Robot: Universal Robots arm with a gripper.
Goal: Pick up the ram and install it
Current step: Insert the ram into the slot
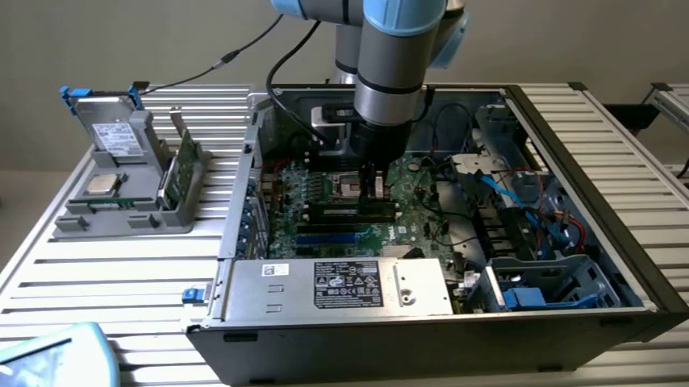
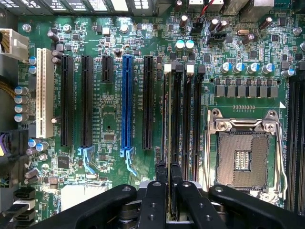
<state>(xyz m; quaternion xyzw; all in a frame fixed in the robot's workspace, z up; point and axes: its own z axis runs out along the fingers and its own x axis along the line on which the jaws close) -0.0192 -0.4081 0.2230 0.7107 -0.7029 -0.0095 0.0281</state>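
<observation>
Between the almost-closed fingertips of the gripper (image 2: 167, 171), in the wrist view, the ram (image 2: 166, 119) is pinched edge-on across its flat faces. It lies along the black memory slots (image 2: 177, 119), beside the open processor socket (image 2: 243, 160); I cannot tell whether it is seated. It looks light, thin and stiff but fragile, so a hold near its upper edge, clear of the contacts, seems best. Farther off, at the exterior view's centre, the arm reaches into the computer case (image 1: 603, 201), and a grey holder (image 1: 119, 205) sits at the exterior view's left.

The arm (image 1: 388, 48) reaches straight down, its end effector (image 2: 167, 168) fingers drawn close, seemingly pinching the ram (image 2: 166, 124).
</observation>
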